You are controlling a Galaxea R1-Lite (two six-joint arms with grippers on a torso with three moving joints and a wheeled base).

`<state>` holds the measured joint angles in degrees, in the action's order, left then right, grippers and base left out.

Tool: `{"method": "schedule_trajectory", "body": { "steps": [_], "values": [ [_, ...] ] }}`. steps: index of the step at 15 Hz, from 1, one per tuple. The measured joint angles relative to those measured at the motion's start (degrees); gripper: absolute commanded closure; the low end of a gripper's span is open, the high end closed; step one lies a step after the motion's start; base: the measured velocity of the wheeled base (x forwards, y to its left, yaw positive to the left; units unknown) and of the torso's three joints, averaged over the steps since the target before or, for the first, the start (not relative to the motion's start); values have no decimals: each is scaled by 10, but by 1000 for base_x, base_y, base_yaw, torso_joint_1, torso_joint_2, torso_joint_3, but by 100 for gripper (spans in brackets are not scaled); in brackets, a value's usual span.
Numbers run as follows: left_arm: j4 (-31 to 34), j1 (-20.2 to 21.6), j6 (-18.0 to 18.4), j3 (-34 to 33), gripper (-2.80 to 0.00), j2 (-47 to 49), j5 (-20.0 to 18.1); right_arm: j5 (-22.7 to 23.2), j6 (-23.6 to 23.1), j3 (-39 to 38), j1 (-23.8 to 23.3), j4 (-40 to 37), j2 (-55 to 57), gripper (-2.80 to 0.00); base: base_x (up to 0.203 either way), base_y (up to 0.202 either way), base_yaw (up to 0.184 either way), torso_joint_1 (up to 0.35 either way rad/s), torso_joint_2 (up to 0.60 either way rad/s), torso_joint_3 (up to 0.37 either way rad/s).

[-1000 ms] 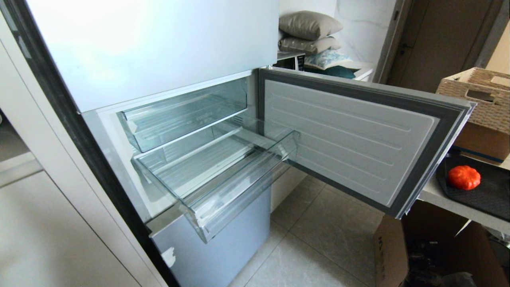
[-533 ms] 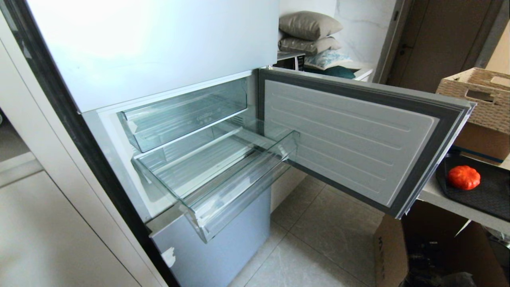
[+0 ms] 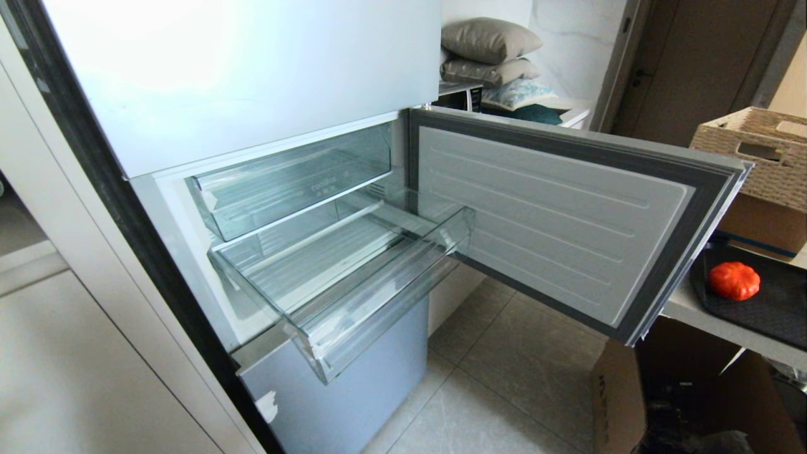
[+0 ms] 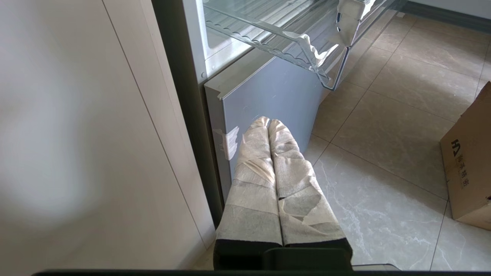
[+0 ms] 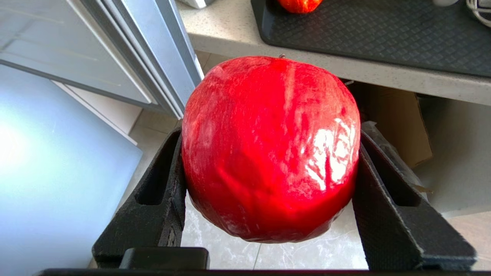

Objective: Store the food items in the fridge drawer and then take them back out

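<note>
Two red food items show: the right gripper [image 5: 268, 153] squeezes one smooth apple [image 5: 270, 147], and one bumpy pumpkin [image 3: 734, 280] sits on the black mat [image 3: 778, 309] at far right. The lower of two clear drawers [image 3: 353, 296] is pulled out – nothing inside. The left gripper [image 4: 268, 124] hangs low, fingers pressed together.

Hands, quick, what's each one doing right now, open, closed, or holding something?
Left hand: closed, empty, parked low by the fridge's bottom door.
Right hand: closed on the red apple, off the black mat.

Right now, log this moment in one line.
right gripper: shut on apple | left gripper: shut, parked | fridge drawer: open, empty | pumpkin: on black mat
</note>
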<state>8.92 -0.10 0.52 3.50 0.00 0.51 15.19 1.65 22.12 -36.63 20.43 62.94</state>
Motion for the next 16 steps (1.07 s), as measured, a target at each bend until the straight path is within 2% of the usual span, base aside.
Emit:
{"method": "schedule_trajectory", "body": {
  "steps": [5, 7, 11, 14, 16],
  "values": [
    [0, 0, 0, 0, 0, 0, 0, 0, -1, -7, 4, 1, -4, 0, 0, 0, 0, 0, 0, 0],
    [0, 0, 0, 0, 0, 0, 0, 1, 0, -7, 20, 11, -4, 0, 0, 0, 0, 0, 0, 0],
    [0, 0, 0, 0, 0, 0, 0, 1, 2, 0, 115, 72, 4, 0, 0, 0, 0, 0, 0, 0],
    [0, 0, 0, 0, 0, 0, 0, -4, 8, 9, 211, 87, 23, 0, 0, 0, 0, 0, 0, 0],
    [0, 0, 0, 0, 0, 0, 0, -25, 28, 19, 282, 117, 52, 0, 0, 0, 0, 0, 0, 0]
  ]
}}
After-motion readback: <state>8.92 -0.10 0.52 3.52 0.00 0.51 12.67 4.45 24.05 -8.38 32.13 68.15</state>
